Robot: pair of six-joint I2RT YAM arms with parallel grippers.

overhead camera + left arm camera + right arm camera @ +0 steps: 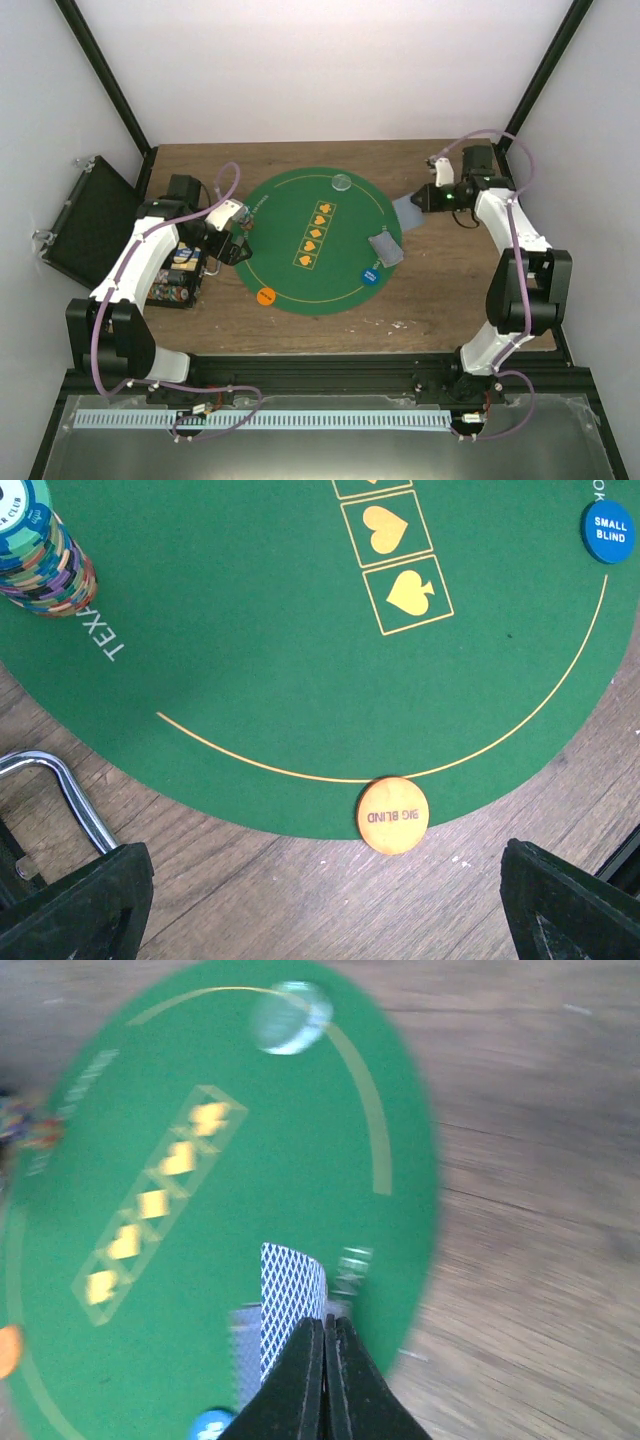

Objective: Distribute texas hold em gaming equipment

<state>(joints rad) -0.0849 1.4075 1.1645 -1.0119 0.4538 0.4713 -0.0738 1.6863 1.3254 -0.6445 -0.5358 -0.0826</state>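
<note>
Wooden surface [445, 300] under white walls carries a round green felt mat [290, 210]. Just past the mat's right edge, the right gripper [325, 1325] has its jaws pressed together on one corner of a grey-blue-backed card [292, 1295]. The card sits at the jaw tips, its long axis crosswise to them. Its patterned back faces the wrist camera. That view is blurred, so I cannot tell how it is tilted. More cards [385, 248] lie on the mat's right rim. The left gripper [320, 910] hangs with jaws spread wide and empty, near the orange disc [392, 815] on the mat's near-left rim.

To deal it well, I judge the pinch should be kept firm and the card carried clear of the others. It should be lowered flat before release, so it cannot flip face-up.
</note>
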